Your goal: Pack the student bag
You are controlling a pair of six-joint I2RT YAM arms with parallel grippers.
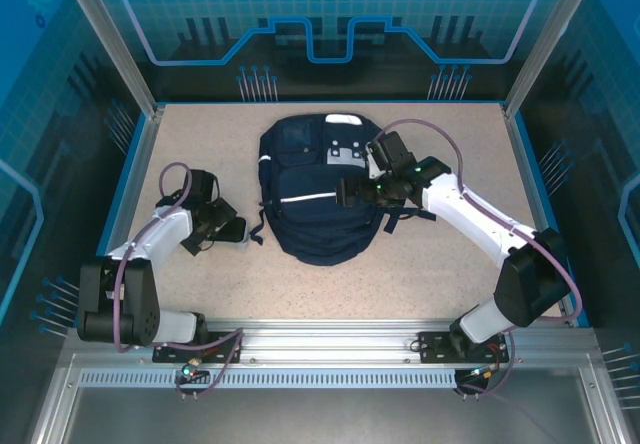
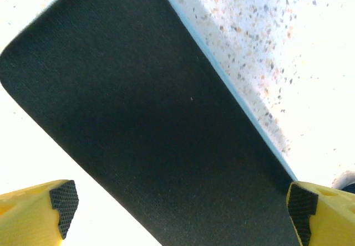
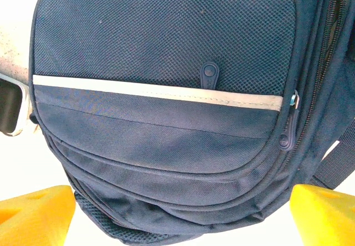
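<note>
Large soft navy-blue fabric backpack (image 1: 318, 189) lies flat mid-way across the speckled surface (image 1: 420, 264), apparently zipped; packing looks barely begun. Over its front hovers the right end effector (image 3: 180, 213), released. The left end effector (image 2: 183, 207), also released, hangs above a flat black fabric-faced slab (image 2: 144, 118), not yet packed.

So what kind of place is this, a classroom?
More likely a robot lab booth: a left arm and a right arm bolted to a metal rail, blue printed walls around a speckled table, and a student bag lying on it.
</note>
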